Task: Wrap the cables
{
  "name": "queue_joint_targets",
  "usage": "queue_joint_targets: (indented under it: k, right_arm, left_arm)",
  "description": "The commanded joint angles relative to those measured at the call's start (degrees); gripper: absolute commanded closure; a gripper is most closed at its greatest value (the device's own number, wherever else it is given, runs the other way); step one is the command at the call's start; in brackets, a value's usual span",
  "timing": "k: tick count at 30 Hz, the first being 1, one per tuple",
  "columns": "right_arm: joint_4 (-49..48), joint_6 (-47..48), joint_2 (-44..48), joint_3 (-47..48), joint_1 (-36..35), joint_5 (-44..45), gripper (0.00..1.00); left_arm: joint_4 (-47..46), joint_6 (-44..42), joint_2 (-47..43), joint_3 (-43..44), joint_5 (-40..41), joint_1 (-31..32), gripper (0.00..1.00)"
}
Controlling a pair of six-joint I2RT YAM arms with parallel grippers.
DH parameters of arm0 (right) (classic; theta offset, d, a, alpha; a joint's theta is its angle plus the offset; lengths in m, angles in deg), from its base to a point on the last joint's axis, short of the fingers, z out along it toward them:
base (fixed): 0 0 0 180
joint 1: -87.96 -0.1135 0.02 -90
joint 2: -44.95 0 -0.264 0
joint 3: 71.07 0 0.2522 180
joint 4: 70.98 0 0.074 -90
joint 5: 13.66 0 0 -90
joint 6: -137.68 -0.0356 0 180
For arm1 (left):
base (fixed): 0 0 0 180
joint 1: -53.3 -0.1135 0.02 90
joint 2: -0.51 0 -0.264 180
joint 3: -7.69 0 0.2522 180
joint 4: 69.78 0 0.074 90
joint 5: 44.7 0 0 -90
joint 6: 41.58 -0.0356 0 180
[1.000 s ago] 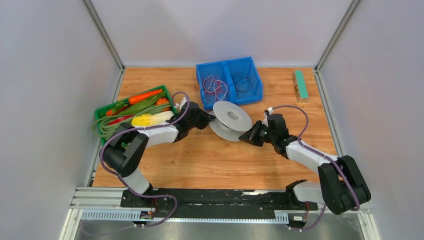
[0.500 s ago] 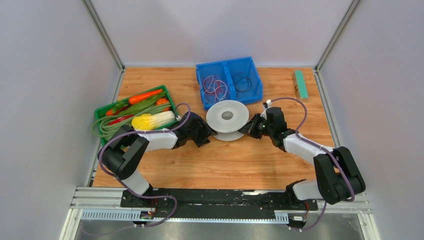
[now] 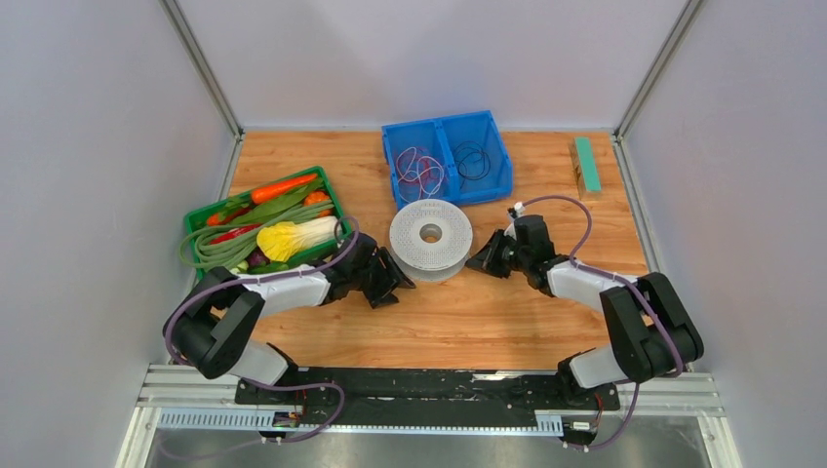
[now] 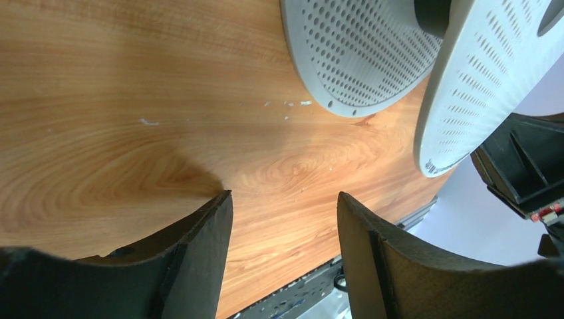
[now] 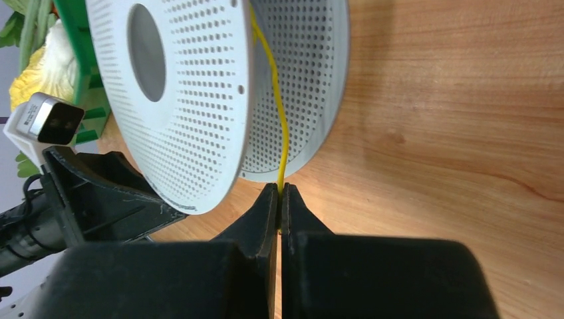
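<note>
Wooden table [image 3: 468,312], grey walls all round, and the action sits dead centre. The grey perforated spool [image 3: 430,239] lies flat on the wood, hole up, just in front of the blue bin [image 3: 488,190]. The bin holds a red, white and purple tangle in one half and a thin black wire in the other.

On the right side, the right gripper [image 5: 280,199] is closed tight, fingertips pressed together on the yellow cable [image 5: 276,113]. That cable runs straight from the pinch up into the gap between the spool's two flanges.

On the left, the left gripper [image 4: 282,219] sits low over the table with its fingers spread apart and only bare wood between them. The spool's rim is just beyond its tips.

Off to the left, the green crate [image 3: 330,187] is packed with vegetables, well clear of the spool.
</note>
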Motion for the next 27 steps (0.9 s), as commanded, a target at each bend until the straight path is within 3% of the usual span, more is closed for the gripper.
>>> queue_joint_targets:
  k: [1,5,12,16,23,27]
  right_arm:
    - [-3.3,1.4,-2.0,-0.7,0.1,-0.4,1.0]
    - [-3.6,1.7,-2.5,-1.1,-0.2,-1.2,0.98]
    - [-1.6,4.9,-2.2,-0.2,-0.2,-0.6,0.7]
    - [7.9,8.4,-1.8,3.0,2.4,-4.0,0.58]
    - [19.7,13.6,9.6,1.7,9.1,-6.2,0.46]
    - [26.6,18.3,16.1,4.0,13.2,-8.4,0.29]
  left_arm:
    - [-2.3,-2.1,-1.8,-1.0,-2.0,0.4,0.35]
    - [-4.4,-4.2,-3.7,-0.3,-4.1,0.3,0.36]
    - [-6.5,-10.7,-8.6,1.6,-6.8,0.0,0.36]
    - [-0.5,-17.1,-13.5,4.5,-8.5,-0.4,0.26]
    - [14.1,-30.8,-22.0,10.0,-13.3,-4.8,0.24]
    - [25.2,-40.7,-24.0,17.9,-19.4,-10.9,0.23]
